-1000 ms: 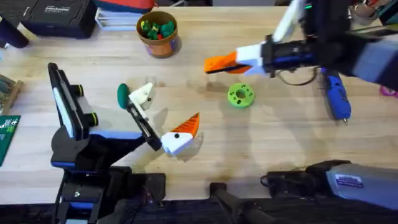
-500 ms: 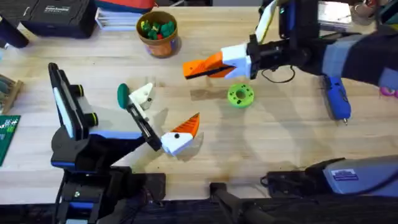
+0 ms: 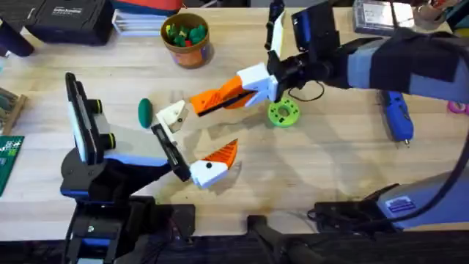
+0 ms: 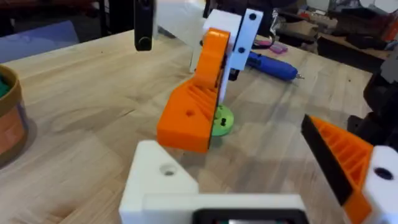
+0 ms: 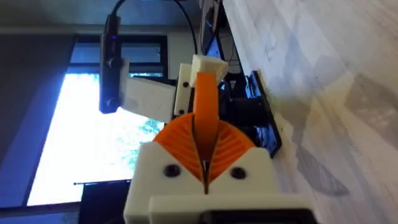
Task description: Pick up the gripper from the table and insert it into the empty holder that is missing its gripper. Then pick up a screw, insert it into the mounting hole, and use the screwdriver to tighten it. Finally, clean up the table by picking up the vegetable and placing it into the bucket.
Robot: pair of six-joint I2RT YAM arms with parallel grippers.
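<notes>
My right gripper point(image 3: 220, 97) clenches the orange ribbed wedge point(image 5: 205, 115), held above the table. The empty white holder on my left gripper is near; I judge its axis must be matched before seating. My left gripper point(image 4: 249, 186) stands released.

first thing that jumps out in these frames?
The right hand, reaching across mid-table with its orange pads pressed together, tips near the small white part beside the vegetable. Below it, the left hand rests at the table's front, one orange-tipped finger mounted next to the bare white holder. The bucket stands at the back edge, toys inside.
</notes>
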